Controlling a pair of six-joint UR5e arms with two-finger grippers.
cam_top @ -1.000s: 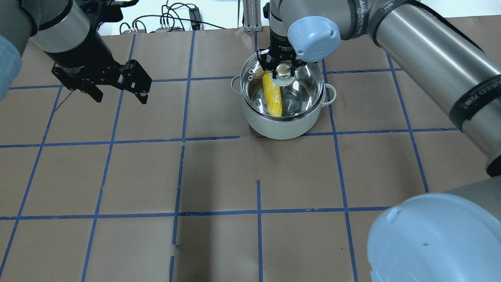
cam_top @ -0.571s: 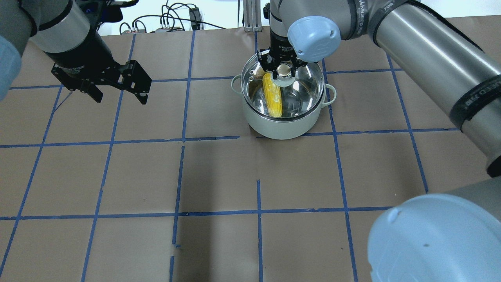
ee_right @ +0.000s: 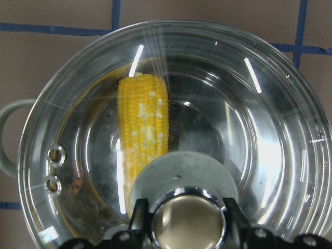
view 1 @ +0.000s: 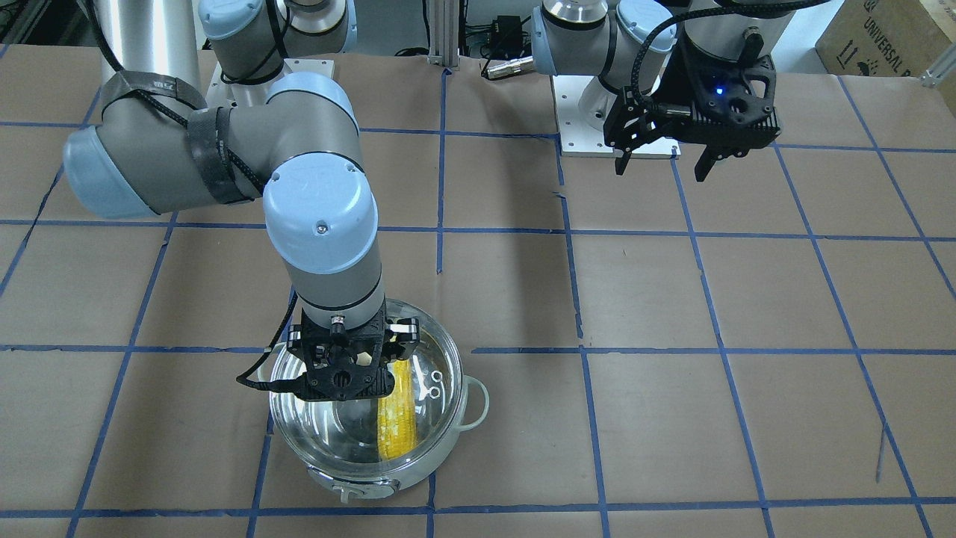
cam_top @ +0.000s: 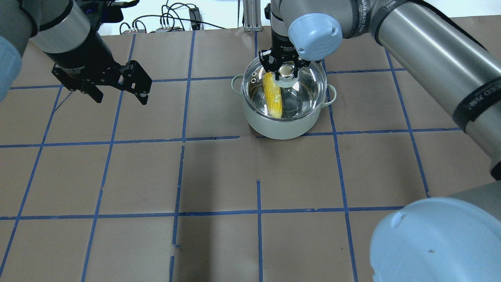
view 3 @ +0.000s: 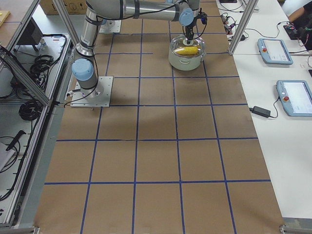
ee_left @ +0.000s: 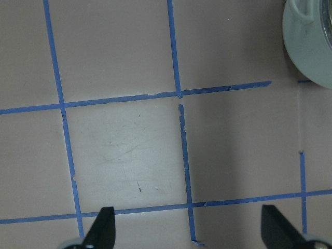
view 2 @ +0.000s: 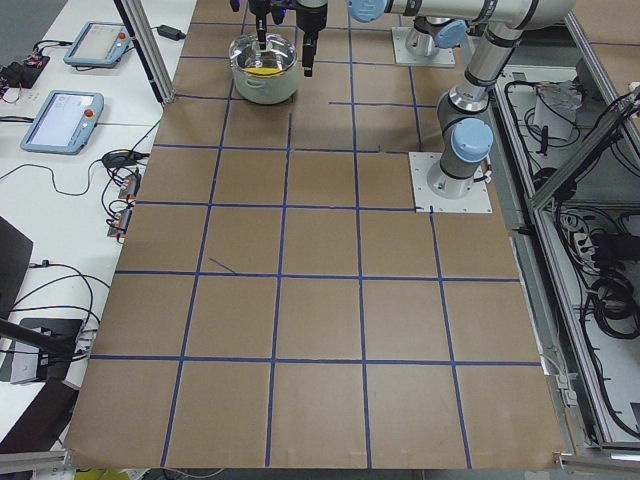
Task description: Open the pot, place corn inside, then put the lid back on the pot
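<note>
Pot point(view 1: 351, 486) well apart from "UNIVERSAL" box point(view 1: 881, 30)

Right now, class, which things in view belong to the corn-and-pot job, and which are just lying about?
Belongs to the job:
- pot
- corn, lying inside the pot
- lid, over the pot, held by the right gripper

Just lying about:
- touchscreen pendant on the side bench
- power brick
- cardboard box
- left gripper, open and empty

A cardboard box point(view 1: 889, 33) at the table's corner reads "UNIVERSAL".
</note>
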